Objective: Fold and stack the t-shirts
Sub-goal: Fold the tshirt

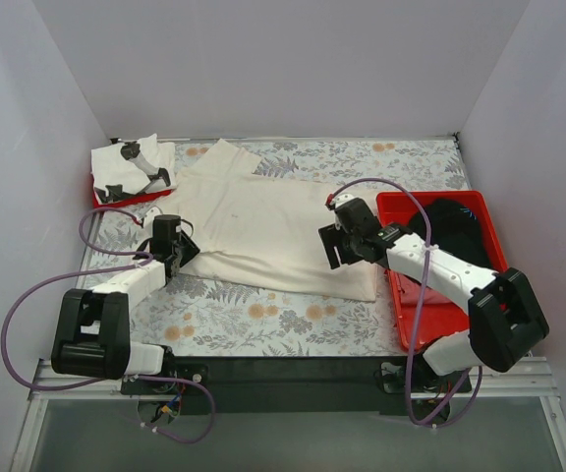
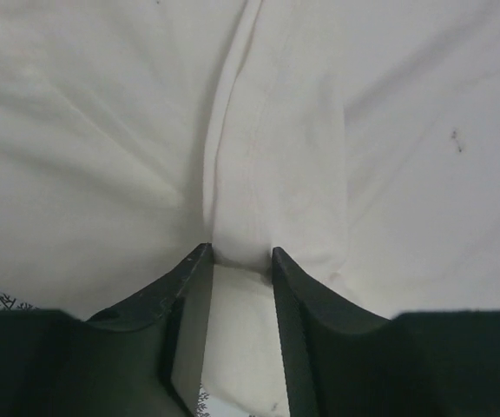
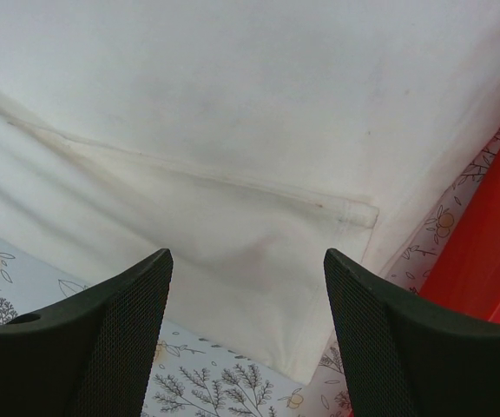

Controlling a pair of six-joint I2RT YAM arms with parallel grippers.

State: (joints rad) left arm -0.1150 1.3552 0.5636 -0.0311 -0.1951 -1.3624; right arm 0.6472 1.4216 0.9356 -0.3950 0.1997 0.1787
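Observation:
A plain cream-white t-shirt (image 1: 263,226) lies spread flat across the middle of the floral table. My left gripper (image 1: 177,251) is at the shirt's left edge. In the left wrist view it (image 2: 241,254) is closing on a ridge of the cream cloth (image 2: 267,174). My right gripper (image 1: 337,241) hovers over the shirt's right part. In the right wrist view it (image 3: 246,256) is open and empty above a hemmed corner of the shirt (image 3: 319,226). A black t-shirt (image 1: 455,226) lies in the right tray. A white t-shirt with black marks (image 1: 131,162) lies on the back-left tray.
A red plastic tray (image 1: 440,305) stands at the right, close to the shirt's right edge, and shows in the right wrist view (image 3: 484,252). A second red tray (image 1: 106,200) is at the back left under the marked shirt. Grey walls enclose the table.

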